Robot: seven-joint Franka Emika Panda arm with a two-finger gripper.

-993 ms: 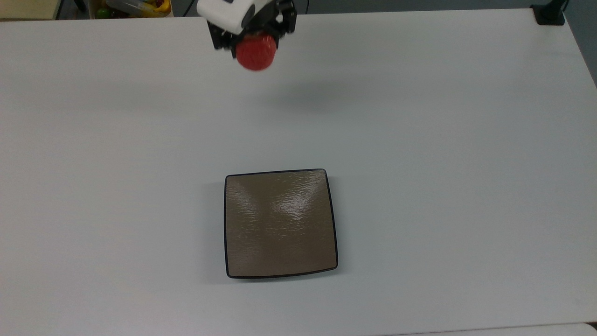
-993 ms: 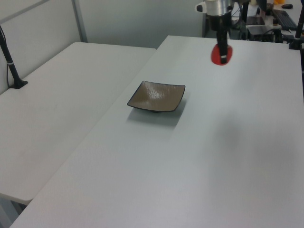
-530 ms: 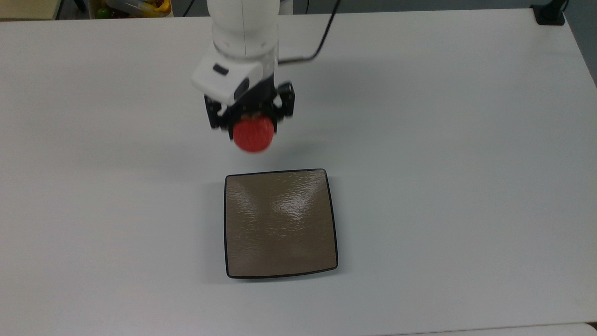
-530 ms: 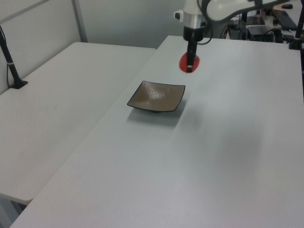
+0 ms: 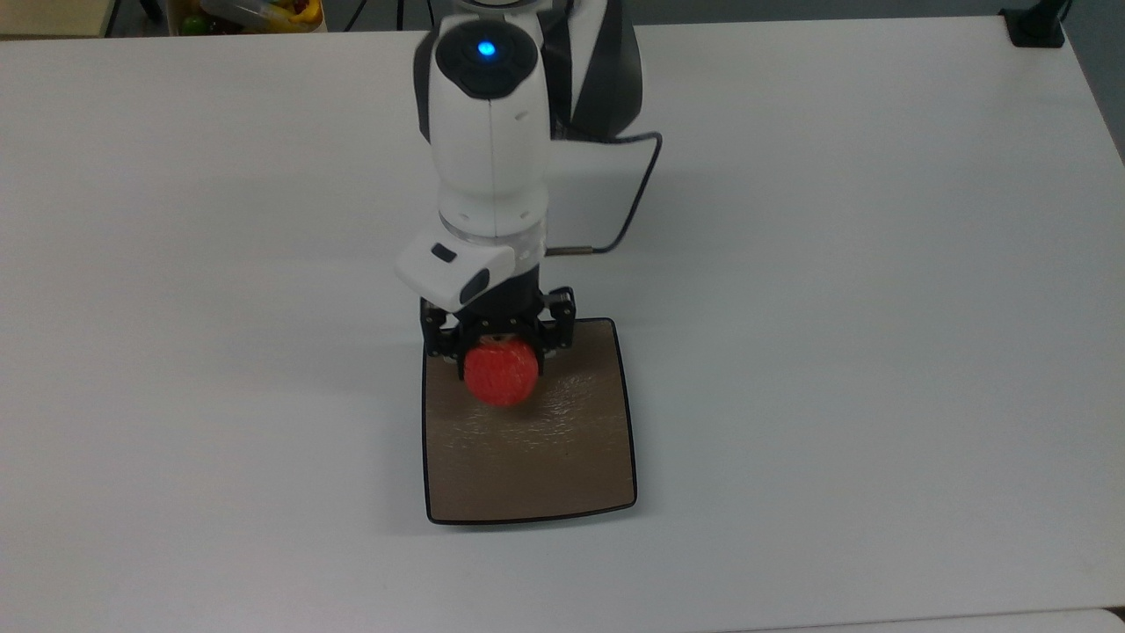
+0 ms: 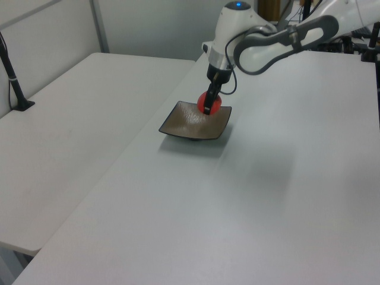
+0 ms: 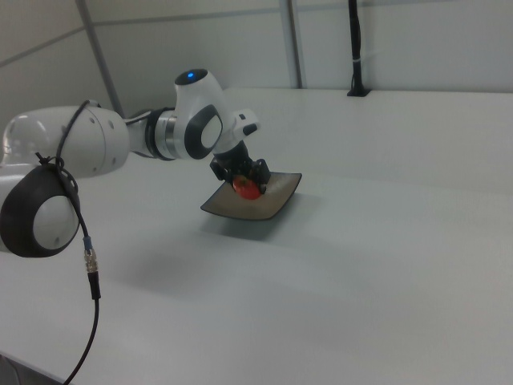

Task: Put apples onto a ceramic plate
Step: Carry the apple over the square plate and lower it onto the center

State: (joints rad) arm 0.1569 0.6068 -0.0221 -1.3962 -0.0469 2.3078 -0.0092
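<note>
gripping the red apple (image 5: 501,374) in the robot hand (image 5: 499,352), hovering over the near part of the square ceramic plate (image 5: 536,457) on the white tabletop (image 5: 835,308); lowering and releasing remaining.

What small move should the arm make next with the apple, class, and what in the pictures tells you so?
Probably lower a little, then open. The tool is shut on the apple, which sits over the ceramic plate near its edge closest to the arm. The pictures do not settle whether the apple touches the plate.
</note>
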